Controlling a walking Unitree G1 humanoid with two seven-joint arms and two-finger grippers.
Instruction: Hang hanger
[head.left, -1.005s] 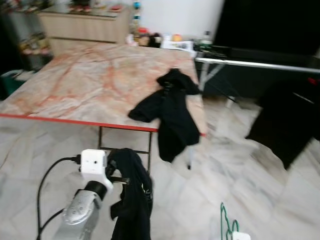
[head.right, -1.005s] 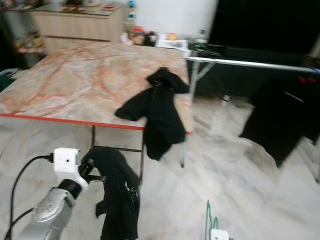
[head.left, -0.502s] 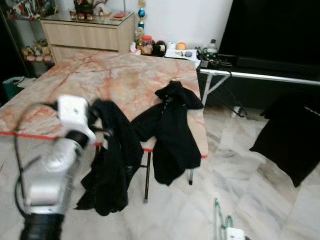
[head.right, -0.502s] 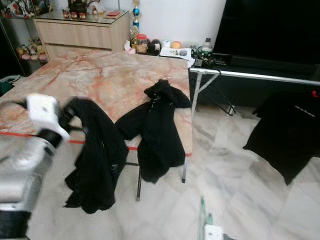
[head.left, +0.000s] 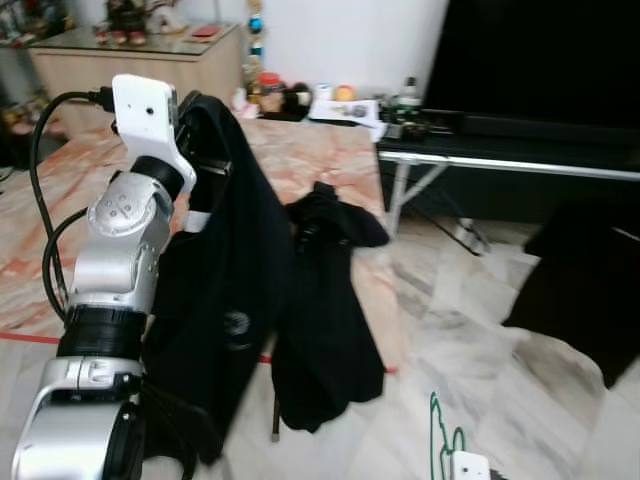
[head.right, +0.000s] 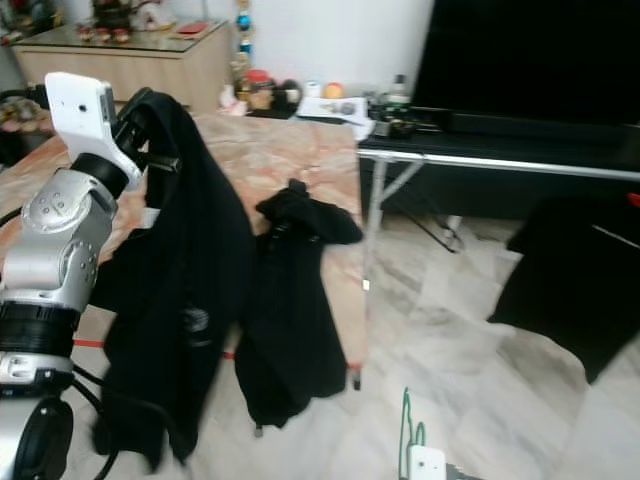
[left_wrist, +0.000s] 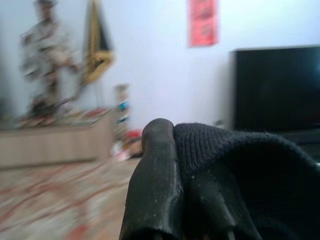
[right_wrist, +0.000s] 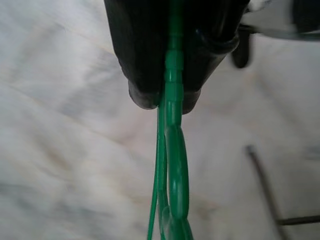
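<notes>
A black garment (head.left: 225, 290) hangs before a pink-veined marble table (head.left: 300, 160); the hanger (right_wrist: 172, 165) is green.

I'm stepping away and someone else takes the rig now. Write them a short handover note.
Left hand: shut on a black garment, raised at the near edge of the marble table.
Right hand: shut on the green hanger, low over the floor.
A second black garment drapes over the table edge.
Done: both things picked up.
Left: put the garment on the hanger, then hang it.

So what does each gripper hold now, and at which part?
The left gripper pinches the black garment at its top edge. The right gripper clamps the green hanger on its thin stem.
</notes>
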